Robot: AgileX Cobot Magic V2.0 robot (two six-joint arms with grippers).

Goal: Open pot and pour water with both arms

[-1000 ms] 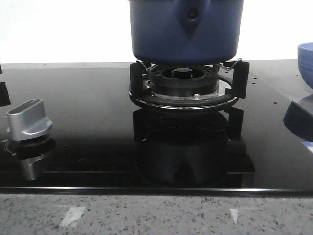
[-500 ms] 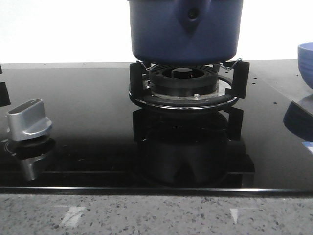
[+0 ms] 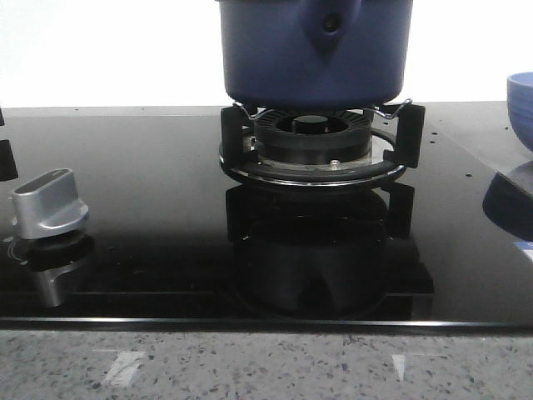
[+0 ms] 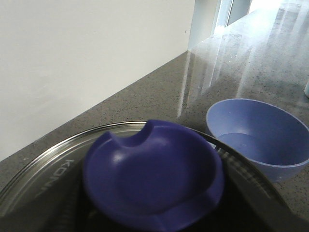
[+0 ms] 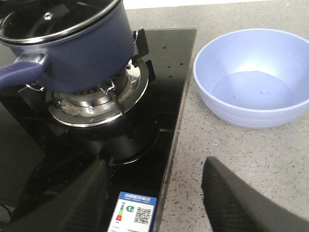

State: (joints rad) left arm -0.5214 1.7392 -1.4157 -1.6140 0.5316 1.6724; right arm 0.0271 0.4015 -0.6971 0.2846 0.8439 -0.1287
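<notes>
The dark blue pot point(image 3: 316, 50) stands on the gas burner point(image 3: 312, 146); the right wrist view shows it point(image 5: 72, 53) with its steel-rimmed lid on and its handle point(image 5: 19, 72) sticking out. In the left wrist view the lid's blue knob point(image 4: 152, 174) fills the space between my left gripper's point(image 4: 152, 195) dark fingers point(image 4: 236, 179), which lie along both its sides. Whether they press on it is unclear. My right gripper point(image 5: 155, 164) is open and empty, well above the stove's right edge, between the pot and the light blue bowl point(image 5: 253, 77).
The bowl point(image 4: 260, 135) sits on the speckled counter right of the black glass hob and seems to hold a little water. A silver stove knob point(image 3: 50, 204) is at the hob's front left. A label sticker point(image 5: 133, 212) lies under my right gripper. A white wall is behind.
</notes>
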